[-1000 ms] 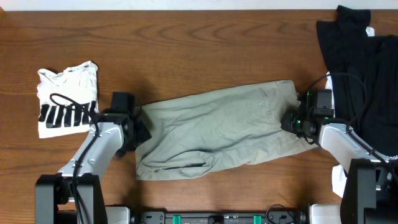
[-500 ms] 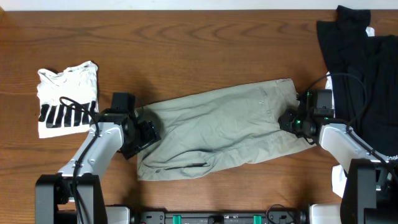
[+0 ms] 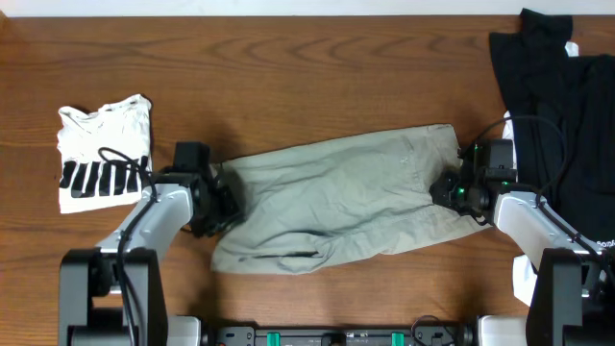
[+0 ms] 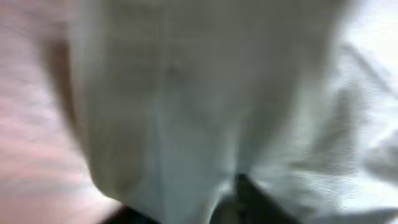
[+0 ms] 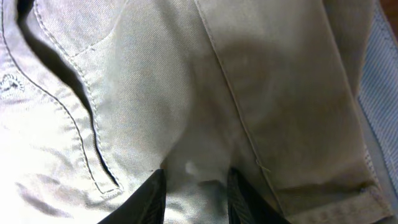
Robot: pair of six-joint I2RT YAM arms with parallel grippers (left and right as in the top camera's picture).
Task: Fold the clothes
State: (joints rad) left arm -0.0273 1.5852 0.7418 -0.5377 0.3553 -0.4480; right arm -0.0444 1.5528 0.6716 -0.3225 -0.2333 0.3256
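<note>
Khaki shorts [image 3: 336, 202]: my left gripper [image 3: 223, 197] has moved onto their left edge, closure unreadable; right gripper [image 3: 447, 189] is part open at their right end; fold pending

A small white top [image 3: 104, 154] with a black bar print is lying folded near the left edge of the wooden desk [image 3: 317, 77]. Over at the far right corner, a heap of black garments [image 3: 567, 96] is sprawling down along the right edge.
</note>
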